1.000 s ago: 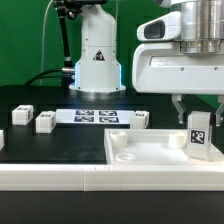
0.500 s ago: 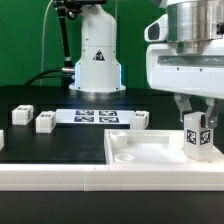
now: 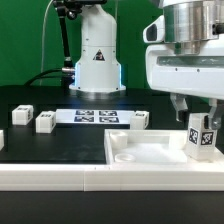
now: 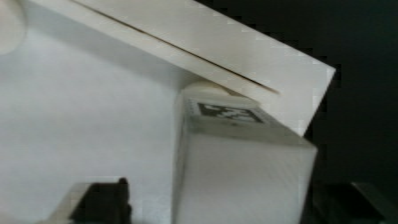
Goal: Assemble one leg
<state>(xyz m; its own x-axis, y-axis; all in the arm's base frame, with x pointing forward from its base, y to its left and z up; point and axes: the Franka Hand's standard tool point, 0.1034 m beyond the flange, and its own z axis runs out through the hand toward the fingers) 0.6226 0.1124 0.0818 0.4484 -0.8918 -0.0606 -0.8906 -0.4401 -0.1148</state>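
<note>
Small white oblong leg (image 3: pixel 201 138) (image 4: pixel 240 165) with black-and-white tag, upright, slightly tilted, straddled by gripper (image 3: pixel 198 120), at tabletop (image 3: pixel 150 152) corner on the exterior view's right, spare leg (image 3: pixel 21 115) and leg (image 3: pixel 45 122) lying left, leg (image 3: pixel 139 119) behind tabletop

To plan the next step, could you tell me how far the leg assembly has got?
Done: the leg stands upright at the tabletop's corner on the exterior view's right. In hand: the hand straddles it; whether it grips, or the leg is fully seated, cannot be told. Left: probably finish seating it and let go. Three other legs lie untouched near the marker board.
</note>
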